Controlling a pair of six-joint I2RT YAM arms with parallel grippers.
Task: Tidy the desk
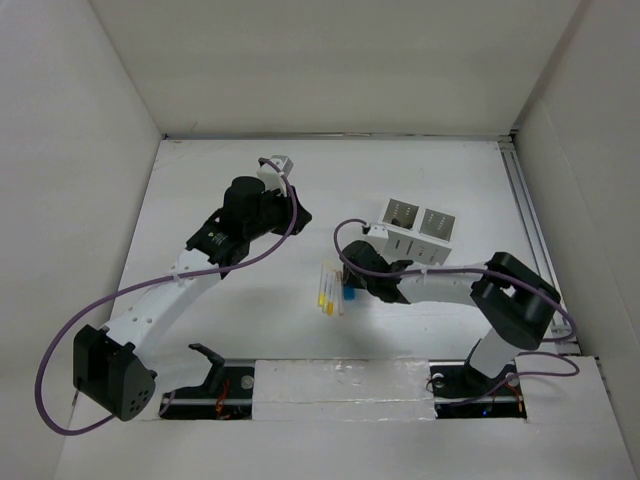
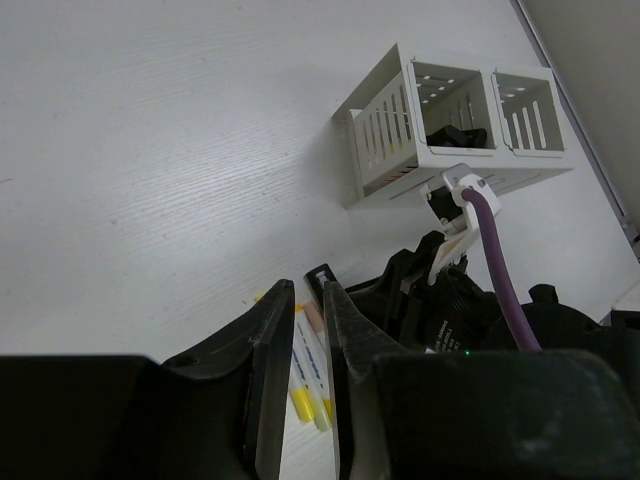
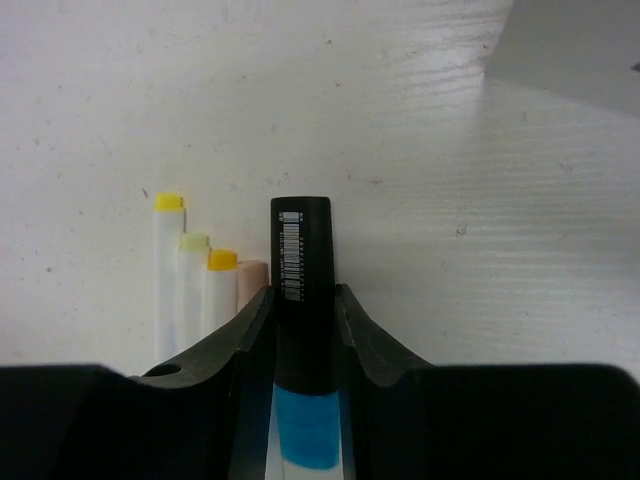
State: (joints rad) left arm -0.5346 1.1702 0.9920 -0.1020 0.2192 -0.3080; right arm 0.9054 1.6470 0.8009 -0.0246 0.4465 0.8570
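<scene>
Here, right hand point(image 3: 303, 320) clamps marker point(image 3: 301, 260); pointing away.

The desk point(image 1: 230, 310) is a matte white tabletop walled by white panels, with a thin metal rail point(image 1: 528, 215) along its 3 o'clock edge. Just right of centre sits a white slotted two-compartment holder point(image 1: 420, 226), something dark in one compartment. At its 8 o'clock, near but apart, lies a row of pens point(image 1: 328, 290) side by side — white barrels, yellow ends — and just beside them a blue-and-black marker point(image 3: 301, 300).
</scene>
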